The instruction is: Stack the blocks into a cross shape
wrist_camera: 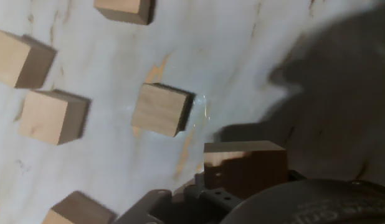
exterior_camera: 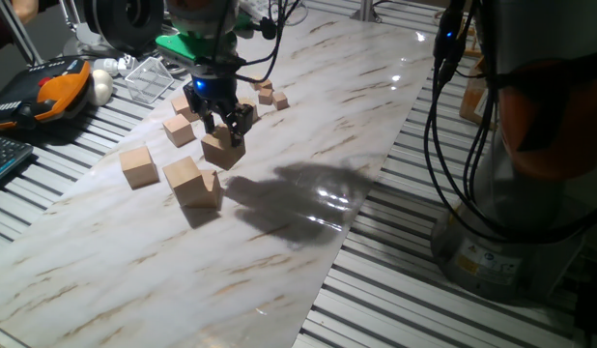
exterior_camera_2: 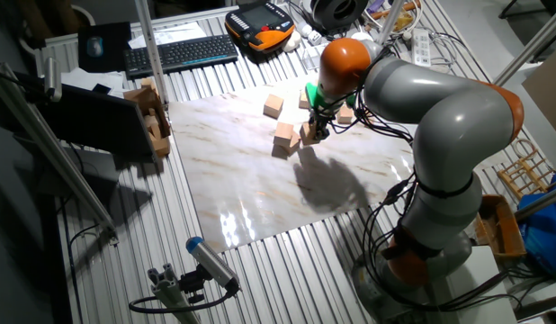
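Carrying one plain tan wooden cube (exterior_camera: 222,147), the black two-finger gripper (exterior_camera: 221,121) hangs over the white marbled bench (exterior_camera: 308,126); its jaws look clamped on the cube's sides, and in the hand view that cube sits right at the jaws, seemingly lifted off the surface. Judging by this, the step in hand is moving a block to the build site. A second large tan cube (exterior_camera: 194,182) lies at about seven o'clock of the held one, and a third (exterior_camera: 137,165) sits farther out at nine o'clock. No cross is laid out yet. Next, the held cube probably needs lowering squarely beside or onto its neighbour, edges aligned, before the jaws release.
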